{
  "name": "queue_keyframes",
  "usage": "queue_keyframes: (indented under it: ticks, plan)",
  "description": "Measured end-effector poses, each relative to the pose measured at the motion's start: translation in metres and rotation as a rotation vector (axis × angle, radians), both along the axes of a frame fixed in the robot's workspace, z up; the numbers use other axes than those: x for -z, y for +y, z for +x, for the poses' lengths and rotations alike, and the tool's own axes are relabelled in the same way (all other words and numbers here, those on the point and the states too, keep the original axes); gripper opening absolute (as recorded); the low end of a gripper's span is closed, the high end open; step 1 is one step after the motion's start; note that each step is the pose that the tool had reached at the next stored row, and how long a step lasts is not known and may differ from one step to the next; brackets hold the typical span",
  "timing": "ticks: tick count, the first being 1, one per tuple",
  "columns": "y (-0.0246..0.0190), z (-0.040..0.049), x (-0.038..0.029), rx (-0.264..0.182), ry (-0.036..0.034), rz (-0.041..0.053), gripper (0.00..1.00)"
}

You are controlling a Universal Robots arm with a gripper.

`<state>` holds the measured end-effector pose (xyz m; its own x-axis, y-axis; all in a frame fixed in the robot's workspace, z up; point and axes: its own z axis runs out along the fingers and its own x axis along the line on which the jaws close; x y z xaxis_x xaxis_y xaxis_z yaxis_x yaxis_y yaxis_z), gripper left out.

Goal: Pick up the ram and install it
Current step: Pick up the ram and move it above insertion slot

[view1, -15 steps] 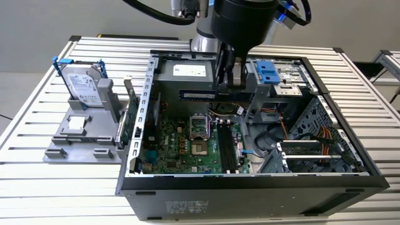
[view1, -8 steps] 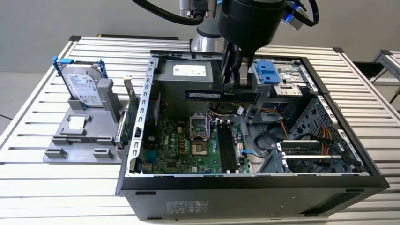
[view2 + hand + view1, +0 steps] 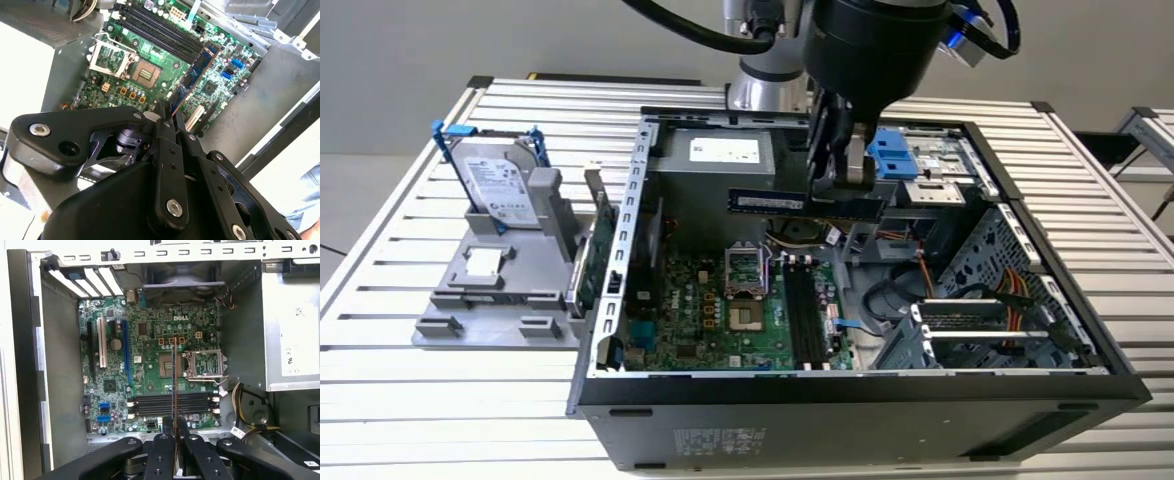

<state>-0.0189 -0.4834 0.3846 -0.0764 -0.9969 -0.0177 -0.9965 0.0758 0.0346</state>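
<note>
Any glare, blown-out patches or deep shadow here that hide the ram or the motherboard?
Exterior view: even light, the ram in the gripper stands out plainly; inside the case the exterior view's right side is shadowed. Second wrist view: the table beyond the case burns out to white, the motherboard is readable. First wrist view: the case frame is washed pale, the motherboard evenly lit.

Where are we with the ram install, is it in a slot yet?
Pickup looks done: the pincer is shut on the ram, holding it roughly level above the open case. In the first wrist view it hangs edge-on over the motherboard. Not yet seated: the memory slots look empty.
</note>
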Motion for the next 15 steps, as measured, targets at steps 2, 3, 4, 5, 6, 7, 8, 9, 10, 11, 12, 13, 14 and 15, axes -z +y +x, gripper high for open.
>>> queue_keyframes:
  ticks: [2,3,4,5,6,7,8,9,10,11,12,13,14,15]
  plan:
    - [0.0000,0.0028,0.0000,0.007,0.0000,0.0000,0.00]
    - [0.0000,0.0043,0.0000,0.011,0.0000,0.0000,0.00]
    - [0.0000,0.0055,0.0000,0.014,0.0000,0.0000,0.00]
    - [0.0000,0.0070,0.0000,0.017,0.0000,0.0000,0.00]
    - [0.0000,0.0082,0.0000,0.021,0.0000,0.0000,0.00]
    - [0.0000,0.0097,0.0000,0.024,-0.0001,0.0001,0.00]
    - [0.0000,0.0111,0.0000,0.028,-0.0001,0.0001,0.00]
    - [0.0000,0.0126,0.0000,0.031,-0.0001,0.0001,0.00]
    - [0.0000,0.0139,0.0001,0.034,-0.0001,0.0001,0.00]
    - [0.0000,0.0154,0.0000,0.037,0.0000,0.0000,0.00]
    - [0.0000,0.0168,0.0000,0.040,0.0000,0.0000,0.00]
    - [0.0000,0.0183,0.0000,0.043,0.0000,0.0000,0.00]
    - [0.0001,0.0198,0.0000,0.046,0.0000,0.0000,0.00]
    - [0.0001,0.0215,0.0000,0.049,0.0000,-0.0001,0.00]
